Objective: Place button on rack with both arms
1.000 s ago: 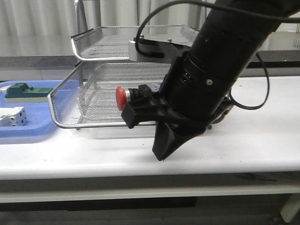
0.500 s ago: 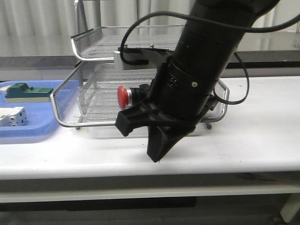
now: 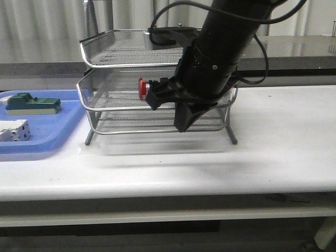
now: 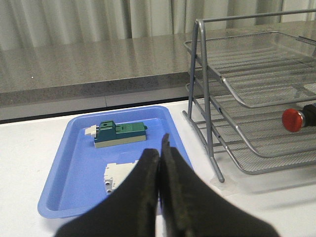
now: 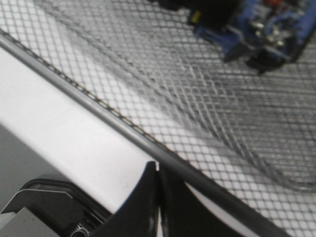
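Observation:
The button (image 3: 142, 86), with a red head and a blue rear block, lies on its side in the middle tier of the silver mesh rack (image 3: 105, 107). In the left wrist view its red head (image 4: 292, 120) shows on that tier. My right gripper (image 3: 181, 123) is shut and empty, fingertips down at the tier's front rim. In the right wrist view the rim (image 5: 113, 126) runs just past the gripper (image 5: 158, 168), and the button (image 5: 249, 24) lies apart on the mesh. My left gripper (image 4: 160, 148) is shut and empty over the blue tray; the front view does not show it.
The blue tray (image 3: 47, 139) stands left of the rack (image 4: 207, 98). It holds a green block (image 3: 31, 102) and a white boxy breaker (image 3: 13, 130). White tabletop (image 3: 283, 136) extends right of the rack.
The middle tier with the button in it has slid back into the rack's frame. My right arm has moved away from the camera along with it, gripper at the tier's front rim.

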